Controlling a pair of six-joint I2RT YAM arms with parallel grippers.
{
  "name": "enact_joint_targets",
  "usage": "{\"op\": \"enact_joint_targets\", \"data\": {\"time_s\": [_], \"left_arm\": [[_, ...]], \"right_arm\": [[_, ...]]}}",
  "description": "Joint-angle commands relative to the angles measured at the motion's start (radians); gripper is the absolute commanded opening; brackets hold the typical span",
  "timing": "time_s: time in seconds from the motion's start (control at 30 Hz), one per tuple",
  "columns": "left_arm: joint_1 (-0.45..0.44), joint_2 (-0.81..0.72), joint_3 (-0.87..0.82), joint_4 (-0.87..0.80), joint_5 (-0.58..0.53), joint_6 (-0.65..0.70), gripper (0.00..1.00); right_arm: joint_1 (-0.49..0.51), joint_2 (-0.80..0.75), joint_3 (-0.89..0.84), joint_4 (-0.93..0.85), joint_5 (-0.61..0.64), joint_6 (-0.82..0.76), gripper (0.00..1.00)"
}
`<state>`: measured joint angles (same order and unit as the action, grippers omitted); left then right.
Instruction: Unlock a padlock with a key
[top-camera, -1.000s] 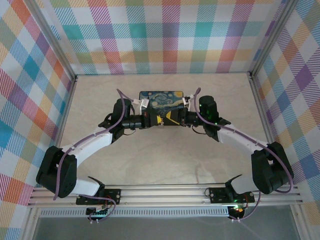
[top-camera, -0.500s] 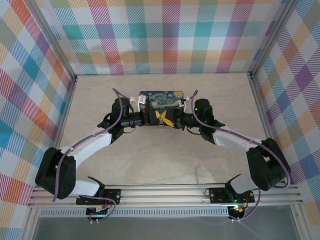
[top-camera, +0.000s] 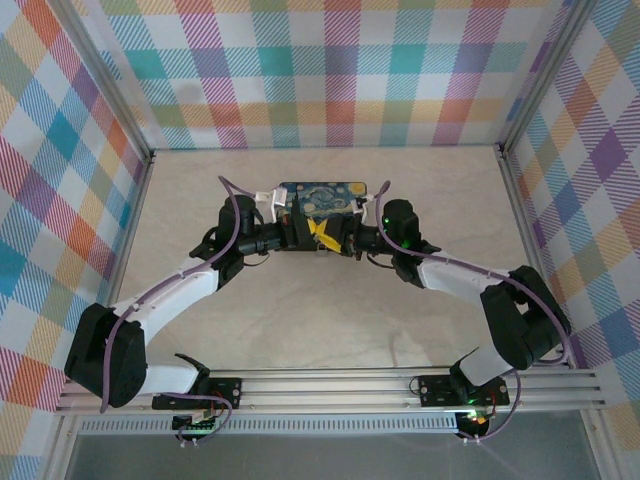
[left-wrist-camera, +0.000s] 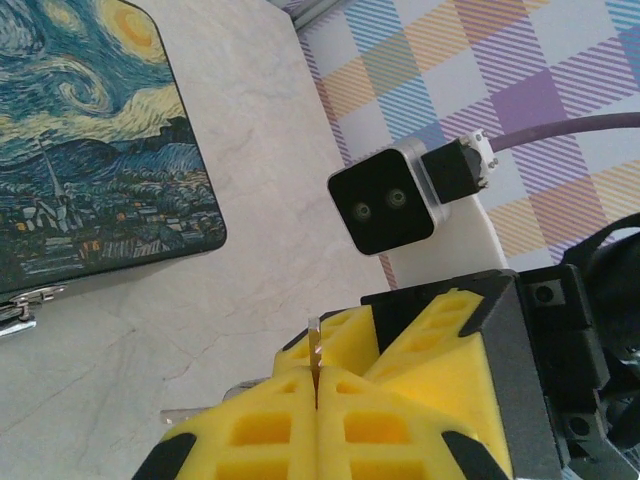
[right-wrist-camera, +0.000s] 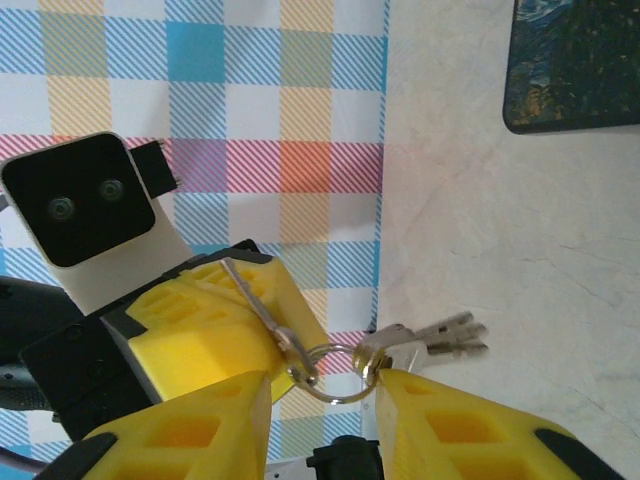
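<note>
My left gripper (left-wrist-camera: 317, 375) is shut on the key (left-wrist-camera: 314, 345), whose thin grey blade sticks out between the yellow pads. In the right wrist view that key (right-wrist-camera: 255, 300) runs from the left gripper's fingers (right-wrist-camera: 200, 320) down to a wire ring (right-wrist-camera: 336, 398) carrying spare keys (right-wrist-camera: 440, 335). My right gripper (right-wrist-camera: 325, 385) stands open around the ring, one finger touching it. From above, the left gripper (top-camera: 312, 232) and right gripper (top-camera: 336, 238) meet tip to tip just in front of the tin. A silvery metal piece (left-wrist-camera: 20, 305) sits at the tin's edge; I cannot tell if it is the padlock.
The starry-night tin (top-camera: 322, 196) lies flat on the pale table (top-camera: 320, 320), close behind both grippers; its lid (left-wrist-camera: 90, 150) and a corner (right-wrist-camera: 580, 70) show in the wrist views. Checked walls (top-camera: 320, 80) enclose the table on three sides.
The left gripper has moved slightly toward the tin. The right arm has stretched further left. The left gripper kept its hold on the key.
</note>
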<state>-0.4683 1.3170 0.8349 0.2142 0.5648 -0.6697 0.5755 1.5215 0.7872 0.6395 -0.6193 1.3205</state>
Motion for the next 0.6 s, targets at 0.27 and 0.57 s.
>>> {"op": "enact_joint_targets", "data": {"time_s": [0.27, 0.57], "left_arm": [[0.01, -0.049, 0.012, 0.006, -0.018, -0.01, 0.0], [0.008, -0.049, 0.007, 0.022, -0.044, -0.026, 0.0]], "right_arm": [[0.012, 0.008, -0.013, 0.205, 0.032, 0.088, 0.3], [0.016, -0.04, -0.022, 0.1, 0.027, 0.046, 0.34]]}}
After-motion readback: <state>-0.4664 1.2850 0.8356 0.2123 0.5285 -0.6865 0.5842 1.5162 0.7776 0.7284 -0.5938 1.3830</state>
